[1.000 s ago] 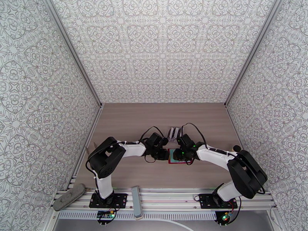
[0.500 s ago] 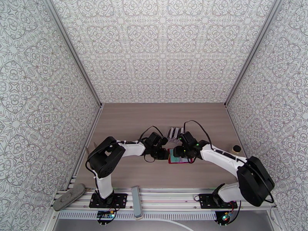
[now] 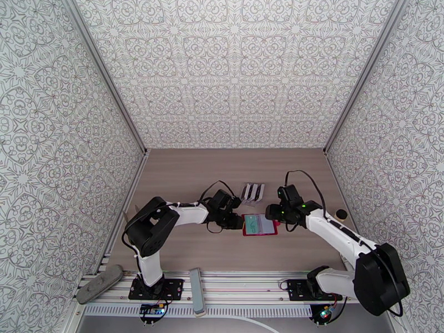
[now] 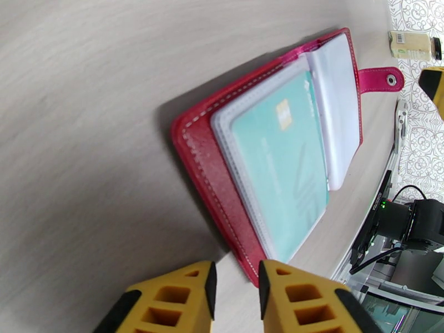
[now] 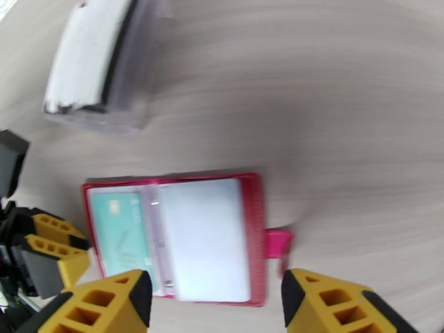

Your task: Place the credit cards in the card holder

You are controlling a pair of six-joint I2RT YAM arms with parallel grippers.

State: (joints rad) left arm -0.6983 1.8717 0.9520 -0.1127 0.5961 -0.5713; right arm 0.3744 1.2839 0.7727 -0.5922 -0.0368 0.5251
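On the table point(image 3: 194, 173), the wallet point(image 3: 260, 225) lay open, a teal card point(image 4: 283, 162) pocketed. The left gripper point(image 4: 236, 281), jaws narrowly parted and empty, sat at its edge; the right gripper point(image 5: 216, 295) hung wide open. Best next: pinch one card off the stack point(image 3: 253, 192) by its edge.

A wood-grain desk point(image 3: 188, 173) is stretching between walls point(image 3: 233, 67) covered in a grey floral pattern. A small bottle point(image 3: 341, 214) with a dark cap is sitting on the desk close to the right wall. A metal rail point(image 3: 244, 284) is running along the near edge. A grey bar point(image 3: 196, 291) is lying across it, and a flat grey oblong piece point(image 3: 100, 283) is resting tilted at its left end.
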